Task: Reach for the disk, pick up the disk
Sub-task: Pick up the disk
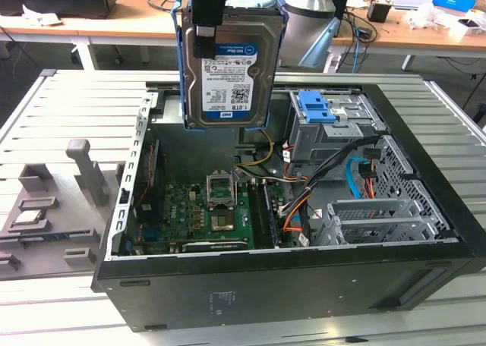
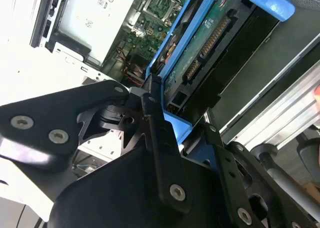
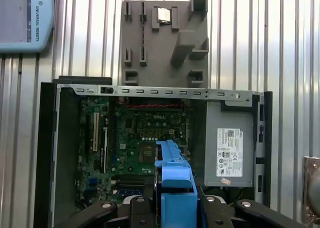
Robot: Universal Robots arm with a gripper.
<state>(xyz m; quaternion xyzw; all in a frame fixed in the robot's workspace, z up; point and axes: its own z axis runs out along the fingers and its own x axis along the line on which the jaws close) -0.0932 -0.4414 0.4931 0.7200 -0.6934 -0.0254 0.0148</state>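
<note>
The disk (image 1: pixel 228 73), a silver-grey hard drive with a white-and-blue label and blue side rails, hangs upright above the open computer case (image 1: pixel 125 179), clear of everything inside. My gripper (image 1: pixel 208 36) is shut on its upper edge, one black finger lying over the label side. In the second wrist view the disk's green circuit-board side (image 2: pixel 207 40) and blue rail run between the black fingers (image 2: pixel 155 123). In the first wrist view the disk's blue rail (image 3: pixel 172 170) is seen edge-on above the motherboard, clamped by the gripper (image 3: pixel 172 210).
Below lie the motherboard (image 1: pixel 205 209), a grey drive cage with a blue latch (image 1: pixel 319 107) and bundled cables (image 1: pixel 326 179). A grey holder block (image 3: pixel 162 43) with a small chip (image 3: pixel 165 14) sits beside the case on the slatted metal table (image 1: pixel 61 111). Cluttered desks stand behind.
</note>
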